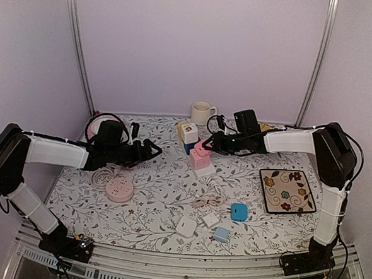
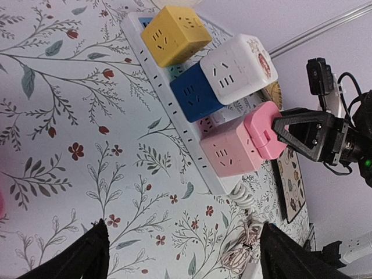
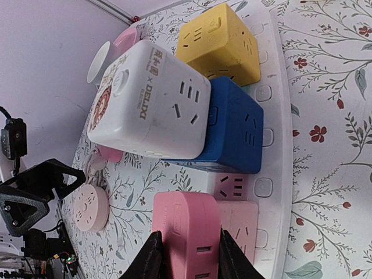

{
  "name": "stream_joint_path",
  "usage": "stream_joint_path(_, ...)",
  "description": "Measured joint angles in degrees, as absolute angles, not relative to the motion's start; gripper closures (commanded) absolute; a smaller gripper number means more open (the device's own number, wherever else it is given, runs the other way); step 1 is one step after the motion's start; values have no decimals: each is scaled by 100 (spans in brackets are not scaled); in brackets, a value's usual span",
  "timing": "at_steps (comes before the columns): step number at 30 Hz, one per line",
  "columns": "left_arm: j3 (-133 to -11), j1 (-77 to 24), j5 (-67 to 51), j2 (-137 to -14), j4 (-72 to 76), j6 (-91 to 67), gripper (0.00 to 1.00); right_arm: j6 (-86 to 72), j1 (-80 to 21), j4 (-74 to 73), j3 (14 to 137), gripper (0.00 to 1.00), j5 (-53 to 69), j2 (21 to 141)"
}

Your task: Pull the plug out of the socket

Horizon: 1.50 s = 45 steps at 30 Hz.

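One plug (image 3: 186,224) at my right gripper (image 3: 187,253); four cubes (image 3: 235,128) by it, on one strip (image 3: 279,163). One mug (image 1: 202,112) nearby, one plate (image 1: 287,191) farther off.

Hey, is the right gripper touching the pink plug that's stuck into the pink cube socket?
Touching. The right wrist view shows the right gripper with both fingers pressed against opposite sides of the pink plug, with no gap visible.

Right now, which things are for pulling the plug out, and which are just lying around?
For the job:
pink plug, pinched by the right gripper
pink cube it's plugged into
white power strip

Just lying about:
mug
flowered tile
round pink socket
small blue adapter
yellow cube
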<state>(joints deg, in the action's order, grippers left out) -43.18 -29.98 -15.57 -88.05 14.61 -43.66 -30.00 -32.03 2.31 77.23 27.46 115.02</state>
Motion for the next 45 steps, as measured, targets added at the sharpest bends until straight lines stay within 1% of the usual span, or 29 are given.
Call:
stream_joint_path(3, -4318, -3057, -1597, -8890, 1549, -4423, 11, -2998, -3350, 156, 7754, 67, 2534, 11483)
stream_joint_path(7, -4318, -3100, -1632, -8995, 1614, -4462, 12, -2982, -3507, 5, 7885, 62, 2340, 11483)
stream_joint_path(11, -4318, -3135, -1634, -9052, 1656, -4466, 12, -2980, -3647, -56, 8040, 62, 2246, 11483)
stream_joint_path(14, -4318, -3151, -1640, -9080, 1695, -4469, 13, -2993, -3704, -89, 8119, 66, 2228, 11483)
stream_joint_path(19, -4320, -3179, -1695, -9194, 1741, -4493, 14, -3111, -3719, -189, 8145, 80, 2187, 11483)
stream_joint_path(20, -4320, -3186, -1715, -9220, 1747, -4510, 14, -3111, -3717, -222, 8145, 85, 2185, 11483)
stream_joint_path(22, -4335, -3199, -1758, -9308, 1776, -4534, 15, -3238, -3691, -290, 8145, 90, 2169, 11483)
stream_joint_path(25, -4410, -3225, -1820, -9461, 1815, -4589, 17, -3336, -3675, -266, 8114, 94, 2189, 11483)
stream_joint_path(27, -4488, -3260, -1876, -9574, 1848, -4617, 18, -3420, -3675, -117, 7990, 95, 2215, 11445)
stream_joint_path(33, -4764, -3415, -1968, -9852, 1903, -4709, 22, -3870, -3763, 403, 7338, 96, 2329, 11131)
stream_joint_path(45, -5271, -3706, -2025, -10342, 1863, -4770, 25, -4534, -4163, 947, 6945, 97, 2458, 11052)
